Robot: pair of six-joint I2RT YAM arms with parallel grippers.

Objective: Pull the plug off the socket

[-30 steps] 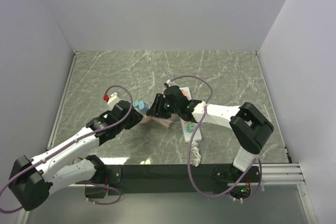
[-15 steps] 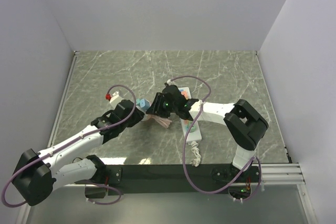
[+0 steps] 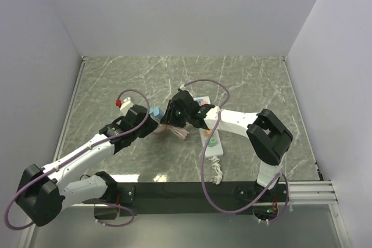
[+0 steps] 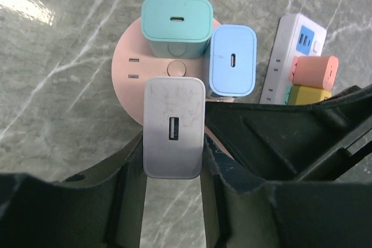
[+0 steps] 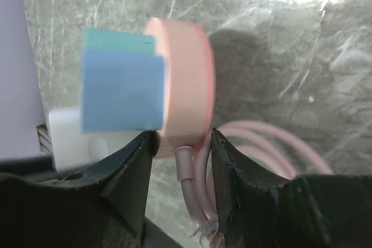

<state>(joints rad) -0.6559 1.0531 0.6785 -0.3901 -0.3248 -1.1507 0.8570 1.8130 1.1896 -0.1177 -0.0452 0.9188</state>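
The socket, a long white power strip, lies right of centre; in the left wrist view it carries an orange plug and a yellow-green plug. Left of it is a pink round outlet disc with a teal plug, a blue plug and a grey-white plug. My left gripper is shut on the grey-white plug's sides. My right gripper is shut on the pink disc's rim and its pink cord, holding the disc on edge.
The two grippers meet at the table's centre, the left close against the right. A coiled pink cord lies under them. The strip's short white cord runs toward the near edge. White walls enclose the table.
Both grippers have shifted a little to the far side together with the pink disc. The left arm has stretched further. Both grips are the same.
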